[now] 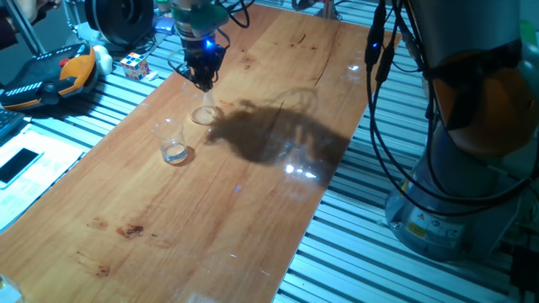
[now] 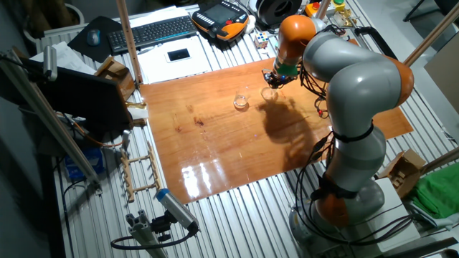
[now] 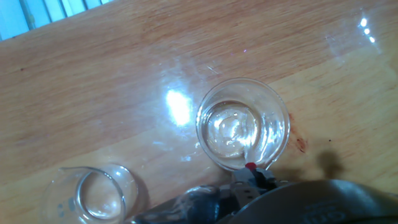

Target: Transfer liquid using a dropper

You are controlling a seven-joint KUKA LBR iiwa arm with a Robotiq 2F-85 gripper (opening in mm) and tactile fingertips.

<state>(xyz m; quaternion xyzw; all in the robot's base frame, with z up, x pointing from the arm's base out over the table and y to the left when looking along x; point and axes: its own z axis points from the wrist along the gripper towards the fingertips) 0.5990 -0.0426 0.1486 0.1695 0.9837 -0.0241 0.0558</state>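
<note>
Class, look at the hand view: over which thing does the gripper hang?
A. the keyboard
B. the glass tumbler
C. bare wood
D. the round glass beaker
D: the gripper and the red tip of the dropper sit above the beaker, with the tumbler off to one side.

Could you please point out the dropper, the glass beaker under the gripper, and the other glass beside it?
dropper [image 3: 250,167]: hand view, its red end.
glass beaker [image 3: 208,99]: hand view, its upper-left rim.
tumbler [image 1: 173,141]: one fixed view, its side wall.
</note>
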